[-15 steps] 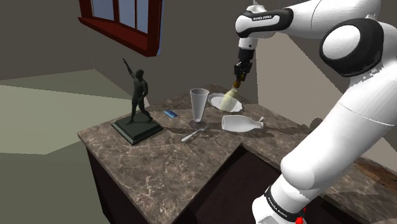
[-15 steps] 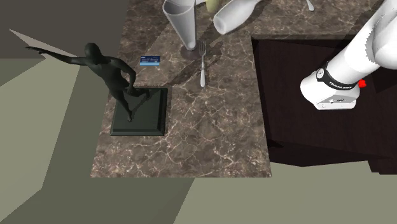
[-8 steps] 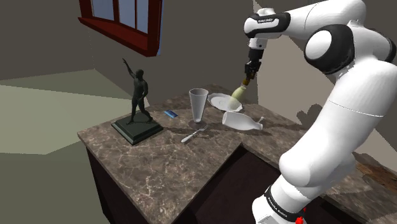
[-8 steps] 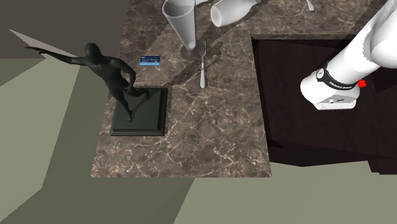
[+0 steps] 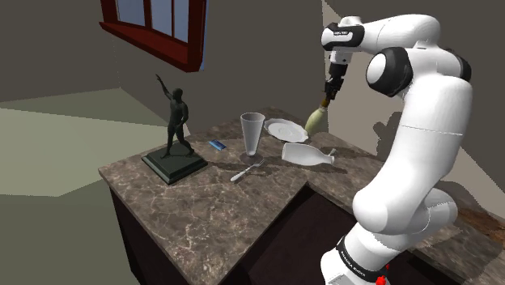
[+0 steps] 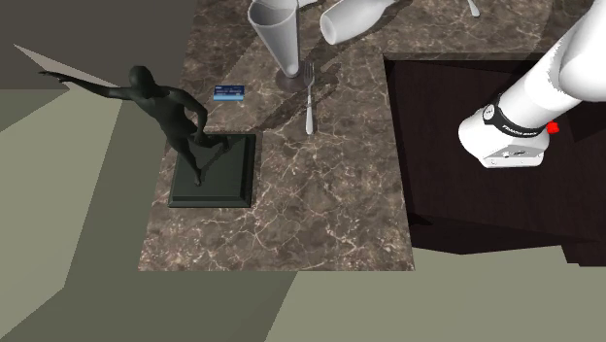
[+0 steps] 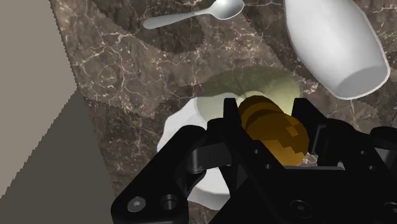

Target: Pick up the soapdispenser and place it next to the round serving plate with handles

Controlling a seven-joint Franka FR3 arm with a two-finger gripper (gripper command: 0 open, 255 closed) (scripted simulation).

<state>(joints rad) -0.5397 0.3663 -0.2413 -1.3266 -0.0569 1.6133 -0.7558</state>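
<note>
Soap dispenser is clenched at its amber pump by the tool, held tilted over the surface, at 3 o'clock of the white plate in shoulder view. Bare marble is left toward the spoon. Lettering on arm unreadable.

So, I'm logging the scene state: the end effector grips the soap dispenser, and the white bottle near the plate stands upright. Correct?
Not quite: the white bottle lies on its side, as the shoulder view shows. The end effector does grip the soap dispenser, and that bottle is near the plate.
</note>
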